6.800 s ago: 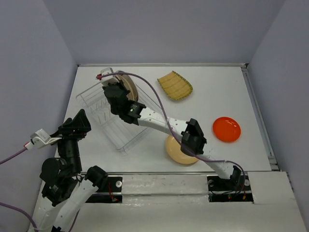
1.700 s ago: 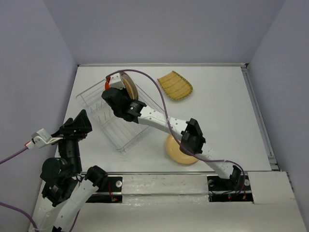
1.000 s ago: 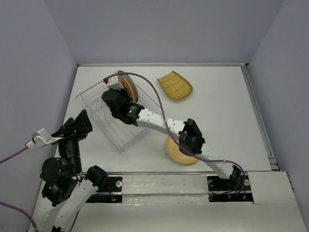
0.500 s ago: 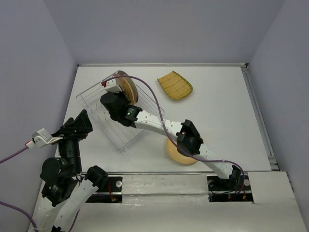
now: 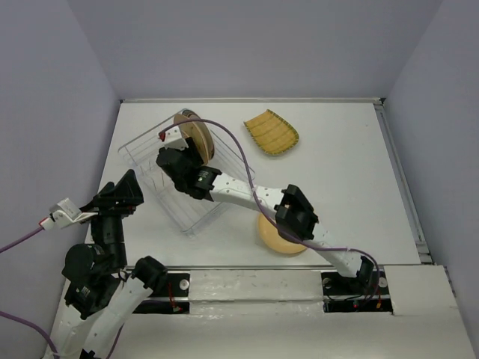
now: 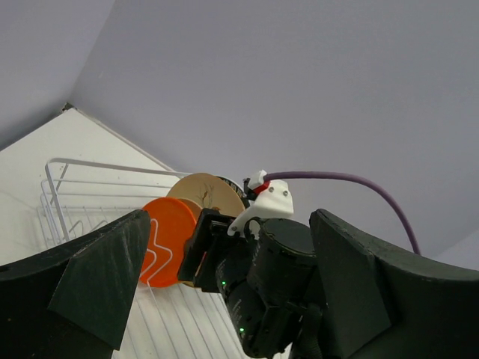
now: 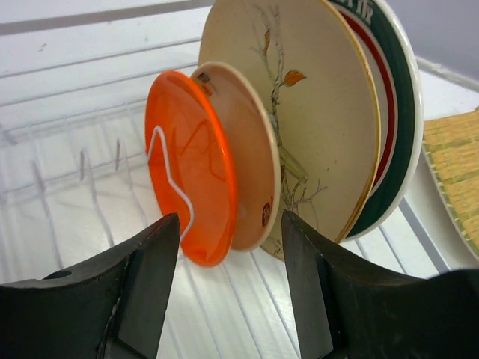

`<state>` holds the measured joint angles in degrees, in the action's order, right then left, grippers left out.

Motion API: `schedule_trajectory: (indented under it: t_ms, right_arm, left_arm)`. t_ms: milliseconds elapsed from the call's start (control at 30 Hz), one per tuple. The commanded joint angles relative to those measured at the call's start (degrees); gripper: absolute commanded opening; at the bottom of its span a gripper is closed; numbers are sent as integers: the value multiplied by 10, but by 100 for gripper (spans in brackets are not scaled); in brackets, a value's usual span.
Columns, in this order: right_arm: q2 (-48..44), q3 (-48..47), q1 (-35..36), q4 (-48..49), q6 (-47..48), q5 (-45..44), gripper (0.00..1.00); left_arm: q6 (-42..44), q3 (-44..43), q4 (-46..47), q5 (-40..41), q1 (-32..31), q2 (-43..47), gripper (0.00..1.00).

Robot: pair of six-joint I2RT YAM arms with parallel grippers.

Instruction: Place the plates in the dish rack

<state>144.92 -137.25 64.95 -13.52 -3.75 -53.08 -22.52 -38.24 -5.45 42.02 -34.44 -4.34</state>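
Four plates stood on edge in the clear wire dish rack (image 5: 183, 213): an orange plate (image 7: 191, 168), a small tan plate (image 7: 253, 149), a twig-painted cream plate (image 7: 307, 97) and a green-rimmed white plate (image 7: 395, 105), while one yellow ribbed plate (image 5: 271, 132) and one tan plate (image 5: 275, 235) lay on the table (image 5: 337, 157), and the right gripper (image 7: 228, 224) and left gripper (image 6: 228, 221) both gaped empty.

- Dish rack (image 5: 179, 213): thin wire, looked pale-coated, glossy.
- Orange plate (image 7: 191, 168): smooth, glossy, appeared plastic.
- Small tan plate (image 7: 254, 187): smooth, satin sheen.
- Cream plate (image 7: 299, 97): printed plant motif, smooth, showed faint sheen.
- White plate (image 7: 393, 112) with green-red rim: looked glazed, glossy.
- Yellow plate (image 5: 271, 132) near far edge of table (image 5: 337, 172): ribbed, matt, woven look.
- Table: white, matt, smooth.
- Right gripper (image 7: 230, 218) fingers (image 7: 142, 292): black, matt, appeared plastic.
- Cable (image 6: 344, 178): purple, smooth sheath.
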Motion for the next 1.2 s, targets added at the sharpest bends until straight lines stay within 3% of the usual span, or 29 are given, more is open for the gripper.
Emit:
schedule_trajectory:
  t_ms: [0,133,267,300,467,533,767,1000,1067,1167]
  right_arm:
    - [-142,85,-16,24,-86,93,62]
    - [-274,253,-49,53,-170,168,62]
    - [-430,462,-138,117,-286,238,63]
    - [-450,538,-160,135,-309,260,64]
    - [-517,745,-325,251,-486,374,66]
    - [-525,819,-360,320,-541,422,67]
    - [-464,893,-432,458,-653,459,69]
    - [-287,844,-448,576,-749,510,69]
    - [-258,820,-448,601,-761,516,63]
    - [-220,794,-453,604,-778,520,45]
  left_arm:
    - [6,-8,30,7,-3,-6,99]
    - [6,-8,31,3,-4,-8,99]
    - [9,-5,36,-9,-4,-10,99]
    - [11,-4,38,-17,-5,-13,99]
    - [17,-2,45,-34,-5,-22,99]
    - [18,-1,45,-37,-5,-26,99]
    - [19,-1,47,-43,-5,-45,99]
    - [21,1,48,-46,-5,-66,99]
    - [22,1,48,-49,-5,-74,99]
    - [24,1,49,-54,-3,-81,99]
